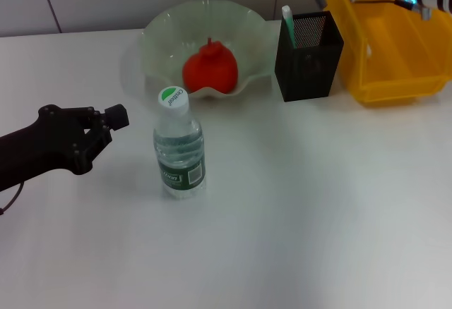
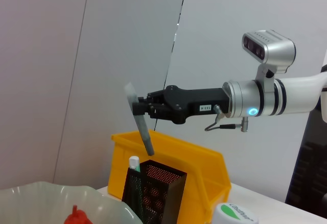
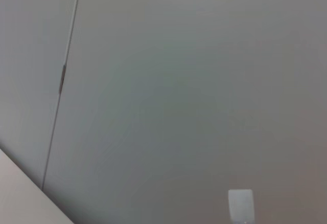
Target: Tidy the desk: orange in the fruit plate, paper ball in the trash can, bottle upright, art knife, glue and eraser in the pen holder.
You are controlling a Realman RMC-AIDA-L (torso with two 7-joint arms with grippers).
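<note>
Head view first: your small clear plastic water bottle with the dark green label stands upright on the white surface, white-and-green cap on top. Behind it the squat red-orange orange sits inside the wide pale-green scalloped fruit plate. To the robot's right of the plate is the tall square black mesh pen holder, with a green-and-white stick-shaped thing poking out of its corner. The big bright yellow plastic trash can is just beside the holder. Your left gripper hovers low over the surface beside the bottle, not touching it, and its jaws are nearly closed. The right arm only shows at the top corner above the bin.

Left wrist view: your right gripper hangs above the pen holder, jaws clenched on a slim grey art knife that tilts with its lower end pointing down toward the holder's opening, still clear of it. The yellow bin sits behind.

Right wrist view: plain grey wall panels, with the end of the held knife at the bottom and a white surface at the lower left.
</note>
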